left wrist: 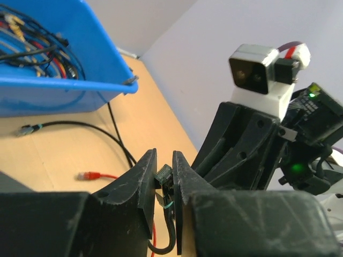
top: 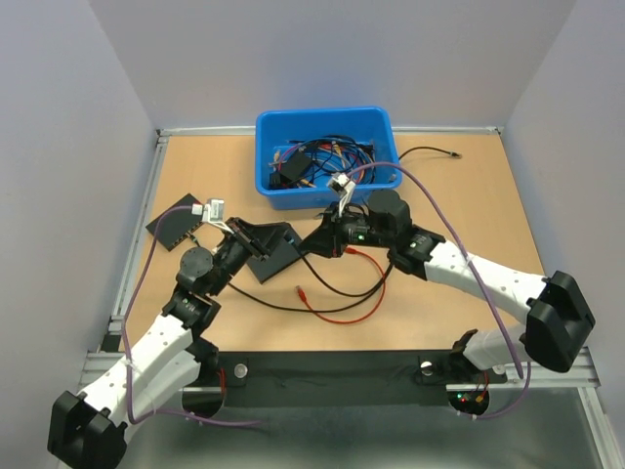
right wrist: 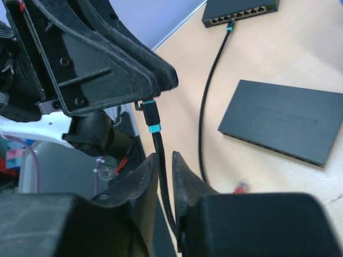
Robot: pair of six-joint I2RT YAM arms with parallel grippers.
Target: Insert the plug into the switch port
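Risk: wrong connector goes in. Left end effector (left wrist: 163, 158) is pinched on the black cable's plug (left wrist: 163, 176), teal-banded, boxy. Right end effector (right wrist: 165, 158) sits narrow round that black cable (right wrist: 156, 142), can't tell if gripping. The red-booted plug (left wrist: 88, 175) lies untouched on the wood-grain table (left wrist: 48, 155), lower left of left wrist view. Nearby switch (right wrist: 286, 126): matte black, flat slab. Thin, limp cables may snag btwn arms.

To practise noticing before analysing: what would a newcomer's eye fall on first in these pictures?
Most striking is the meeting at the centre: the left gripper pinches the teal-banded plug of a black cable, which runs down between the right gripper's fingers. A bright blue bin of tangled wires stands behind them, and the red plug lies untouched on the table.
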